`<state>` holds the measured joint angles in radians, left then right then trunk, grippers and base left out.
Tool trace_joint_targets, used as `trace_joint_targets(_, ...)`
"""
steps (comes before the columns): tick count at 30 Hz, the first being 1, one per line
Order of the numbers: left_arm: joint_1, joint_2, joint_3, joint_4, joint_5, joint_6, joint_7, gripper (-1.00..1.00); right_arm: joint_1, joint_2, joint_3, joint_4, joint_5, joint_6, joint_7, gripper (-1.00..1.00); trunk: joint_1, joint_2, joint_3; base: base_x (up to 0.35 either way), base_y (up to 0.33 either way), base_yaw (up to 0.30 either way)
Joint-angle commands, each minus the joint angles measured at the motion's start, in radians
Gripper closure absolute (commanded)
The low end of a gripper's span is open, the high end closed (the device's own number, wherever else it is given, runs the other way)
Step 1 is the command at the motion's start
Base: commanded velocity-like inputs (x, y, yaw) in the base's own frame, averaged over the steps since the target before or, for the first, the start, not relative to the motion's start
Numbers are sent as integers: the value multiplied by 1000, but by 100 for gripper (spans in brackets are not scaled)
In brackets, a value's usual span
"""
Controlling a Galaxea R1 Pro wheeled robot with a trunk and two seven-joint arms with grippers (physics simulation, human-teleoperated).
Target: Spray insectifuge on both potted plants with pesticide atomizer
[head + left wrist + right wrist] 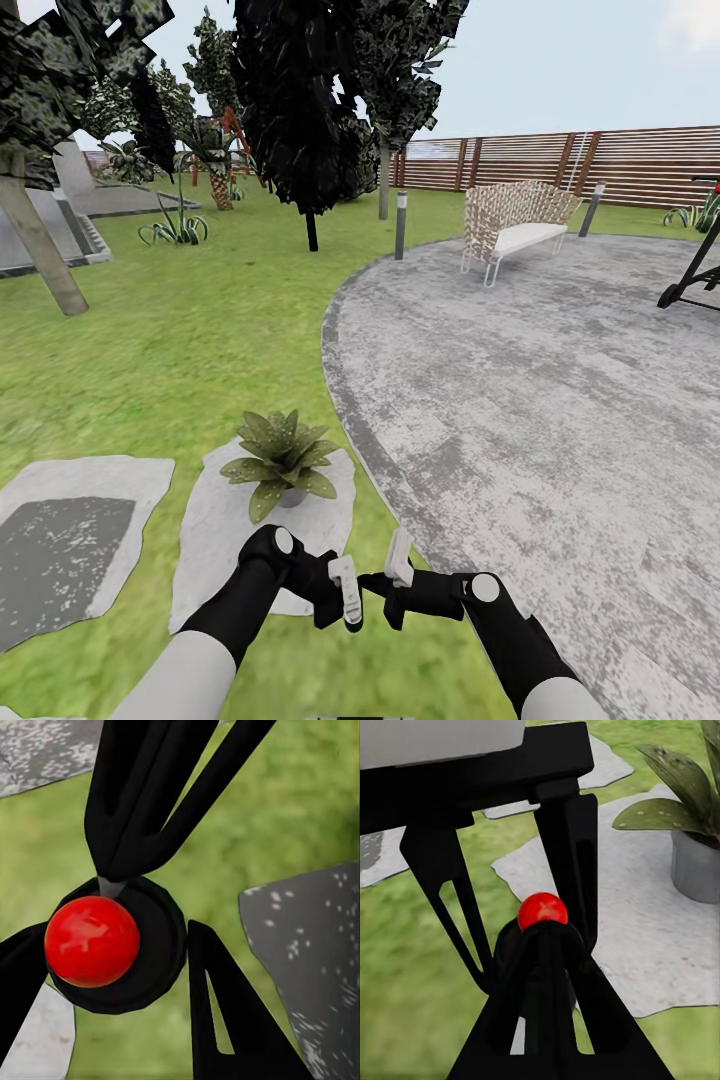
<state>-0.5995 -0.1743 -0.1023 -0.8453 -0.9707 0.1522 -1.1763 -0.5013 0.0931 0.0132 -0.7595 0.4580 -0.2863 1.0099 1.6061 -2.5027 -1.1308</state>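
Just ahead of both tools, one potted plant [281, 462] is seen on a pale stepping stone [215, 530] in the lawn; no atomizer is held, so locating it is judged next, while whether left tool [347, 592] and right tool [398, 572] are apart cannot be told.

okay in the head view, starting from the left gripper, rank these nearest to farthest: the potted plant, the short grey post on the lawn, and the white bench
From the left gripper:
1. Potted plant, just ahead on the pale stepping stone.
2. White bench, slightly nearer than the post, to its right, near the fence.
3. Short grey post, far ahead at the patio's edge.
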Motion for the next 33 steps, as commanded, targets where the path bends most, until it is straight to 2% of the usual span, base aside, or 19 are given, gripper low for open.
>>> trace_joint_targets(1, 0, 0, 0, -1, -3, 10, -4, 100, 0, 0, -1, -1, 8, -5, 1, 100, 0, 0, -1, 0, 0, 0)
trace_joint_targets(5, 0, 11, 0, 10, -14, 8, -4, 100, 0, 0, -1, 0, 8, -5, 1, 100, 0, 0, -1, 0, 0, 0)
trace_joint_targets(7, 5, 85, 3, 14, -20, 8, -3, 100, 0, -1, -1, 1, 9, -5, 1, 100, 0, 0, -1, 0, 0, 0)
trace_joint_targets(9, 7, 170, 6, 15, -12, 7, -3, 100, 0, -1, -1, 4, 12, -5, 1, 100, 0, 0, -1, 0, 0, 0)
trace_joint_targets(11, 10, 231, 7, 16, -7, 6, -3, 100, 0, -1, -1, 4, 14, -5, 1, 100, 0, 0, -1, 0, 0, 0)
trace_joint_targets(14, 18, 297, 9, 30, -3, -17, -3, 100, 0, -2, -1, 5, 16, -5, 0, 100, 0, 0, -1, 0, 0, 0)
trace_joint_targets(15, 26, 308, 9, 39, -5, -27, -3, 100, 0, -4, -2, 5, 16, -5, 0, 100, 0, 0, -1, 0, 0, 0)
trace_joint_targets(16, 41, 321, 11, 48, -10, -40, -3, 100, 0, -6, -2, 5, 17, -5, 0, -100, 0, 0, -1, 0, 0, 0)
trace_joint_targets(17, 52, 331, 11, 52, -12, -45, -3, 100, 0, -8, -2, 5, 18, -5, 0, -100, 0, 0, -1, 0, 0, 0)
trace_joint_targets(20, 81, 386, 12, 57, -14, -52, -1, 100, 0, -16, -4, 5, 19, -5, -3, -100, 0, 0, -1, 0, 0, 0)
trace_joint_targets(22, 86, 413, 23, 57, -8, -51, 21, 100, 0, -20, -8, 6, 21, -7, -8, -100, 0, 0, -1, 0, 0, 0)
trace_joint_targets(23, 87, 420, 41, 58, -7, -51, 40, 100, 0, -26, -9, 6, 23, -7, -14, -100, 0, 0, -1, 0, 0, 0)
trace_joint_targets(24, 88, 425, 81, 58, -4, -51, 79, 100, 0, -43, -9, 6, 26, -8, -43, -100, 0, 0, -1, 0, 0, 0)
trace_joint_targets(27, 89, 415, 222, 77, 5, -51, 175, 100, 2, -112, -10, 26, 26, -9, -201, -100, 0, 0, -1, 0, 0, 0)
trace_joint_targets(29, 89, 399, 304, 116, 37, -51, 217, 100, 2, -129, -24, 77, 24, -11, -292, -100, 0, 0, -1, 0, 0, 0)
trace_joint_targets(30, 90, 388, 372, 155, 84, -52, 261, 100, 3, -134, -54, 139, 23, -11, -365, -100, 0, 0, -1, 0, 0, 0)
trace_joint_targets(31, 90, 383, 414, 183, 123, -56, 298, 100, 3, -136, -79, 187, 23, -12, -416, -100, 0, 0, -1, 0, 0, 0)
trace_joint_targets(32, 90, 379, 469, 229, 185, -80, 361, 100, 3, -137, -109, 263, 22, -14, -498, -100, 0, 0, -1, 0, 0, 0)
trace_joint_targets(33, 91, 379, 498, 261, 228, -112, 408, 100, 3, -138, -123, 311, 22, -17, -562, -100, 0, 0, -1, 0, 0, 0)
